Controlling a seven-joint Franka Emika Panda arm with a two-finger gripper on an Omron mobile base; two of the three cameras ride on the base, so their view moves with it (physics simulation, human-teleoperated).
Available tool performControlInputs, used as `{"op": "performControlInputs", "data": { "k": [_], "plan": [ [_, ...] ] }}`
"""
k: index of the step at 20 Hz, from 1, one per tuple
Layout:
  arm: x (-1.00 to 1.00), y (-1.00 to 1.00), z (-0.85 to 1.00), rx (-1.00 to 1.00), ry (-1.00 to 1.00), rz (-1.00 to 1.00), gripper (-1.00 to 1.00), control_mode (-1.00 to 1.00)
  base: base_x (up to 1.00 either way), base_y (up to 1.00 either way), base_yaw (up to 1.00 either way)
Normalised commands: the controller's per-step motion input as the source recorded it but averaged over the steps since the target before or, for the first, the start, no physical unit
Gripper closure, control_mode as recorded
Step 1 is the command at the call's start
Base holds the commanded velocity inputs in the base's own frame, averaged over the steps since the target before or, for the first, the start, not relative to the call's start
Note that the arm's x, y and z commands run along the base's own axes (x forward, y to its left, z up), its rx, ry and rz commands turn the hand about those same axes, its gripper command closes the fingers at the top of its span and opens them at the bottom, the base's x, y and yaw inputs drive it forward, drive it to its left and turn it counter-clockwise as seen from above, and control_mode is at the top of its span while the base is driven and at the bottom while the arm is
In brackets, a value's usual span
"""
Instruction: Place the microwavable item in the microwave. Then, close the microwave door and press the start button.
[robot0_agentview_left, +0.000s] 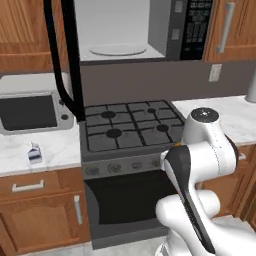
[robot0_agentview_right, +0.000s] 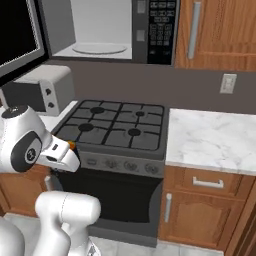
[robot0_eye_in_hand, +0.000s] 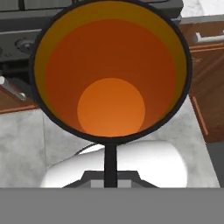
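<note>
The jaws are pinched shut on the handle of the black cup (robot0_eye_in_hand: 111, 74), held low; the microwave (robot0_agentview_left: 150, 30) gapes far above them. That thin grip could slip while lifting.

Arm (robot0_agentview_left: 200, 165) folded low in front of the base, elbow up, hand pointing down; gripper (robot0_eye_in_hand: 110, 151) clamped tight, dark fingertips pressed on the black handle at the frame's bottom.

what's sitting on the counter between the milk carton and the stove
Nothing: in the left base view the marble counter is bare from the milk carton to the stove. The silver toaster oven stands farther back, against the wall.
</note>
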Motion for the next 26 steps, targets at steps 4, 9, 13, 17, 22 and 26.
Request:
{"op": "performControlInputs", "data": {
  "k": [4,9,13,17,22,26],
  "plan": [
    [0.00,0.00,0.00,0.00,0.00,0.00,1.00,1.00,0.58,-0.48,0.28],
    [0.00,0.00,0.00,0.00,0.00,0.00,1.00,1.00,0.52,-0.43,0.24],
    [0.00,0.00,0.00,0.00,0.00,0.00,1.00,1.00,0.62,-0.34,0.23],
    [0.00,0.00,0.00,0.00,0.00,0.00,1.00,1.00,0.50,-0.30,0.19],
    [0.00,0.00,0.00,0.00,0.00,0.00,1.00,1.00,0.36,-0.18,0.08],
    [0.00,0.00,0.00,0.00,0.00,0.00,1.00,1.00,0.12,-0.03,0.01]
  ]
}}
